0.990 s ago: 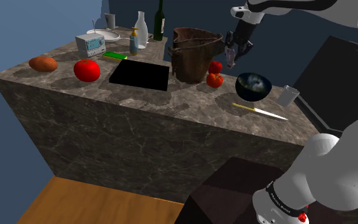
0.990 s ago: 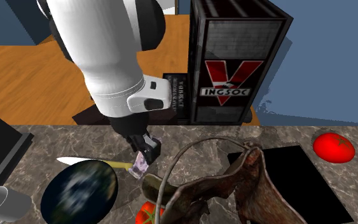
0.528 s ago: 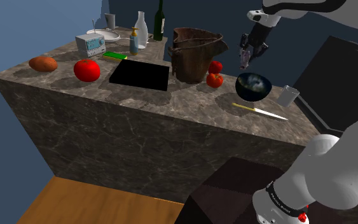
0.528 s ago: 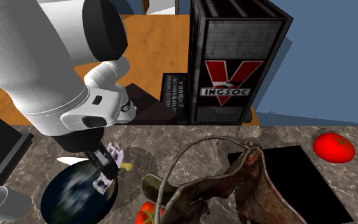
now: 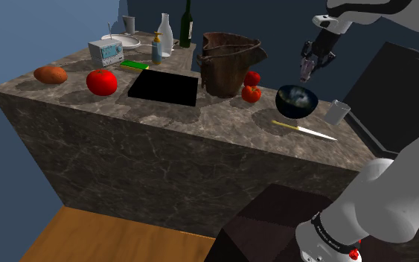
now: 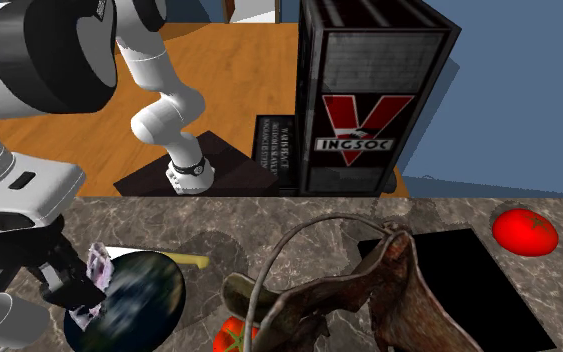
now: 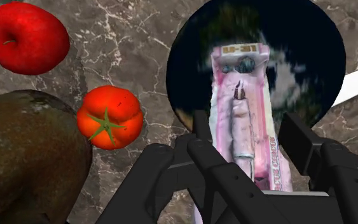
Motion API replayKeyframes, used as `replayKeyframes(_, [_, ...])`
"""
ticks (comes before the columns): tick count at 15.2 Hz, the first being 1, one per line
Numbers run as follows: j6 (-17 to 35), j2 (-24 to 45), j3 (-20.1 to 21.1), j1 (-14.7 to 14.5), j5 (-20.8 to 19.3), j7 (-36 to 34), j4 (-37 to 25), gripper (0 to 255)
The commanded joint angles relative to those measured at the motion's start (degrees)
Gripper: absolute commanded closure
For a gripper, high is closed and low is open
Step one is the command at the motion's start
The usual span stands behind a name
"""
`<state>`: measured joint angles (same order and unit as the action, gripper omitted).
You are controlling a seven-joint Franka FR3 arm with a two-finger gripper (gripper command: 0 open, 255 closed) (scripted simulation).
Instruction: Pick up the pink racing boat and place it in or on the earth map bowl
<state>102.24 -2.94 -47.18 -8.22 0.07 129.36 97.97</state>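
Well, far left: an orange-brown tuber (image 5: 50,74) lay on the marbled counter (image 5: 222,117), with a large red tomato (image 5: 101,82) just beside it.
Back row: a small grey radio (image 5: 105,52), a white dish (image 5: 128,41), a soap bottle (image 5: 156,48), a white bottle (image 5: 165,33) and a dark bottle (image 5: 187,22) stood near the rear edge.
Middle: a black square patch (image 5: 164,88) lay flat in the counter, and a brown bucket (image 5: 228,63) stood to its right.
Beside the bucket: a red apple (image 5: 252,77) and a smaller tomato (image 5: 251,94) sat close together.
Bowl: the dark earth map bowl (image 5: 296,100) rested upright on the counter, right of the fruit.
Claw: the black gripper (image 5: 309,67) hung above the bowl, its fingers pinching the pink racing boat (image 5: 305,71).
Boat: it was up in the air, clear of the bowl; seen along the hand, its nose reached out over the bowl's inside.
Front right: a knife (image 5: 304,130) lay in front of the bowl.
Far right: a pale cup (image 5: 337,112) stood near the bowl.
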Motion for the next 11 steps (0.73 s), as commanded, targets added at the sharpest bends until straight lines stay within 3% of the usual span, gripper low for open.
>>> replayKeyframes(1, [-0.21, 1.64, -1.89, 1.4, 1.56, 3.65, -1.22, 255])
replayKeyframes(3, [-0.57, 2.89, -3.0, 2.42, 2.75, 5.9, -2.3, 255])
replayKeyframes(11, [5.71, 2.19, -2.81, 2.27, 2.23, 5.76, 4.43, 255])
